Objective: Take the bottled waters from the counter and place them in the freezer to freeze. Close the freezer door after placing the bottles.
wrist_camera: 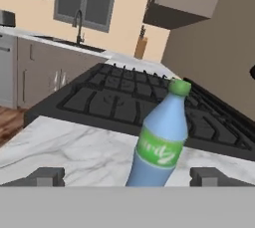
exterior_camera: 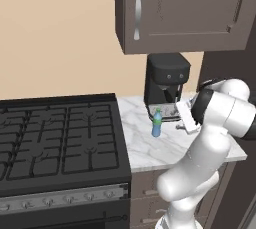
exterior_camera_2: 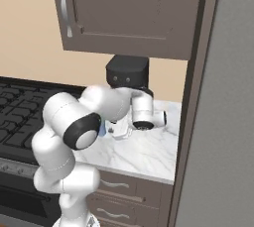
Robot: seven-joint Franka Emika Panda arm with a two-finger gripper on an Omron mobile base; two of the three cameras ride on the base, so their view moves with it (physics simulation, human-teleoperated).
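From the left base view we see the blue bottle [exterior_camera: 157, 123] standing upright on the marble counter [exterior_camera: 150, 148], just in front of the black coffee machine [exterior_camera: 166, 85] and a little way right of the black stove [exterior_camera: 60, 138]. Our arm bends in from the right, the hand level with the bottle and close beside it, apart from it.

From the right base view the arm covers most of the bottle; only a sliver of blue [exterior_camera_2: 102, 130] shows behind the elbow. The grey freezer [exterior_camera_2: 223, 137] fills the right edge, its door shut on this side as far as we can tell, past a dark cabinet side panel [exterior_camera_2: 191, 122].

In the hand view the bottle stands between our two fingers, the gripper [wrist_camera: 127, 176] spread wide and holding nothing, one finger [wrist_camera: 46, 176] on each side and neither touching it. We look along the counter toward the stove, with a sink faucet [wrist_camera: 78, 21] far behind.

We judge the bottle light, stiff enough at the body yet slick and rounded, and easy to tip because it is tall and narrow. We would close on the labelled middle [wrist_camera: 158, 148], below the taper and the green cap [wrist_camera: 179, 87], squarely across it so it does not twist out.
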